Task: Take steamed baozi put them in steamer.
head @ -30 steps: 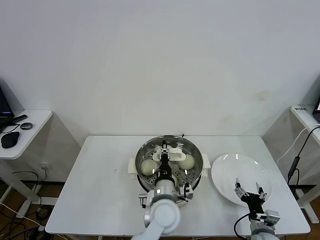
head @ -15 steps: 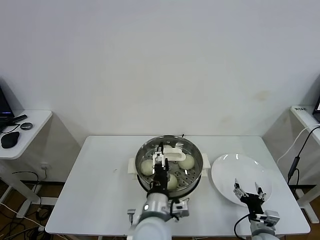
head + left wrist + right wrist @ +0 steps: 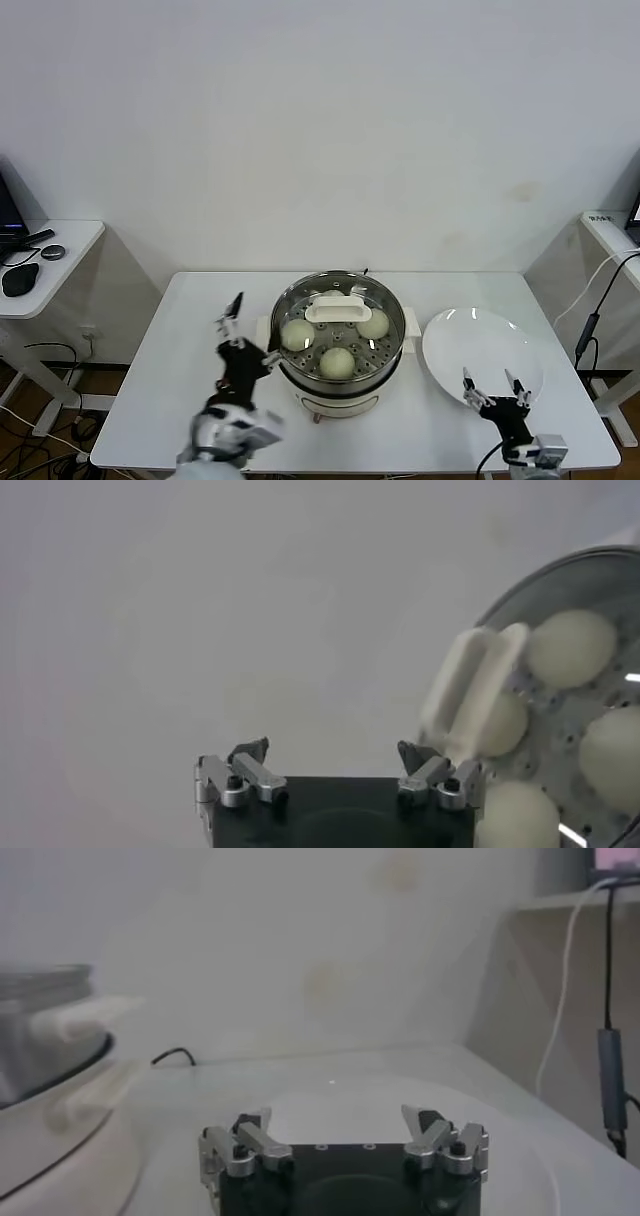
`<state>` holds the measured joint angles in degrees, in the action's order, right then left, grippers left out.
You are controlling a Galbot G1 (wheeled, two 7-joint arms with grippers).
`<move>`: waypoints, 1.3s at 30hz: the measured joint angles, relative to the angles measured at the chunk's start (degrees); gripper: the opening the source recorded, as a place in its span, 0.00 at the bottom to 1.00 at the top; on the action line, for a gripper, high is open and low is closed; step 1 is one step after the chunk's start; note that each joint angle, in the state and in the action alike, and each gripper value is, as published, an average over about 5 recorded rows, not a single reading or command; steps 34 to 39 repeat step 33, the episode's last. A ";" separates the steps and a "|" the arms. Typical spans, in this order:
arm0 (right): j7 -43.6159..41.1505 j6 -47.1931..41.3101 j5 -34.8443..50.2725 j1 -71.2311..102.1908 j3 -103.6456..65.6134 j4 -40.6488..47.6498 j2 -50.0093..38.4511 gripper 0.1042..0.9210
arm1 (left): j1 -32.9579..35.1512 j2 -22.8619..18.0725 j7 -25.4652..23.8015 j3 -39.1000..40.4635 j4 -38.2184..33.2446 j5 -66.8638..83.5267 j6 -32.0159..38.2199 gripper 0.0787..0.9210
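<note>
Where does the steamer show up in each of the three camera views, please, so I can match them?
Head view: the steamer sits mid-table, between the left gripper and the white plate.
Left wrist view: its rim fills the picture's right edge, buns inside.
Right wrist view: its steel wall shows at the picture's left edge.
Shared landmark: the steamer's white top handle; the right wrist view shows a side one instead.

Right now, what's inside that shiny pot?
Three buns sit on the holed tray of the pot: bun one, bun two, bun three. A white handle crosses above, partly covering a fourth.
</note>
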<state>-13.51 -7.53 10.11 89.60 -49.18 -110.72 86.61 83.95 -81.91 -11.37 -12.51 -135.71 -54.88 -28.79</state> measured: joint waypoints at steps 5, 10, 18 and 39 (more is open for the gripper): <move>0.90 0.66 -0.63 3.03 1.51 -2.40 0.21 0.88 | 6.41 -0.95 4.96 -7.93 0.81 12.98 7.54 0.88; 2.17 1.78 -1.10 5.26 2.96 -3.53 0.93 0.88 | 13.47 -0.74 9.81 -11.71 2.95 23.88 13.50 0.88; 2.70 3.19 -4.62 7.96 4.10 -5.35 2.30 0.88 | 20.92 -0.19 12.67 -14.48 4.89 36.22 15.50 0.88; 2.51 1.02 -7.02 9.27 4.55 -7.35 2.25 0.88 | 23.97 -1.21 12.84 -17.26 6.63 45.06 19.29 0.88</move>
